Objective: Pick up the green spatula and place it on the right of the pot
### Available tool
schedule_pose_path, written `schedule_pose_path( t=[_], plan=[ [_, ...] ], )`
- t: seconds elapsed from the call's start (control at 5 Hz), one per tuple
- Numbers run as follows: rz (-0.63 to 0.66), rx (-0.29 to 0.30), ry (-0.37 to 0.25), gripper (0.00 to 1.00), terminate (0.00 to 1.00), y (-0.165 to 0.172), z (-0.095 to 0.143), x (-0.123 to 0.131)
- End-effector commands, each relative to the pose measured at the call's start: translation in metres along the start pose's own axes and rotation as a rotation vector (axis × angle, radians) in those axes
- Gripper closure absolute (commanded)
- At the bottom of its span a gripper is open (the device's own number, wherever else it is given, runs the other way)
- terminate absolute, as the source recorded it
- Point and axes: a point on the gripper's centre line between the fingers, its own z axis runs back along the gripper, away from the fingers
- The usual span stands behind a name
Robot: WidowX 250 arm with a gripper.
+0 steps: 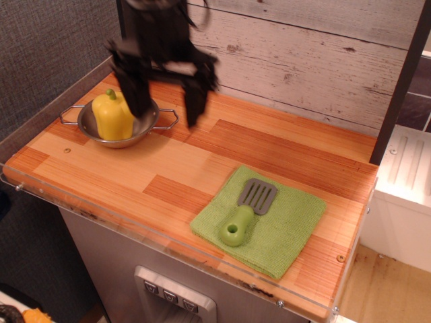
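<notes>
Your pincer (165, 101) hangs wide open, empty; the spatula (246, 210) lies well below-right on the cloth (289, 225), which you may snag when gripping.

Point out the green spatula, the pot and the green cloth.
green spatula (237, 227): camera view, on its lime handle.
pot (149, 123): camera view, on its steel right wall.
green cloth (291, 222): camera view, bare right part.

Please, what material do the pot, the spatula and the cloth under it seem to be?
The pot looks like polished steel: shiny and reflective. The green spatula seems plastic: smooth glossy green handle, matte grey blade. The green cloth looks like coarse woven fabric, with visible weave texture.
</notes>
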Motion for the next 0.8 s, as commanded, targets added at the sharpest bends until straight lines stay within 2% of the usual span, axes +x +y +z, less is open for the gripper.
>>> schedule_pose_path(
  t=[0.0,0.2,0.6],
  plan=[
    [-0.034,0.038,-0.012,0.0,0.0,-0.052,-0.042,-0.026],
    [-0.098,0.064,-0.001,0.0,0.0,-0.067,-0.059,-0.036],
    [-0.116,0.077,0.014,0.0,0.0,-0.072,-0.078,-0.039]
  ],
)
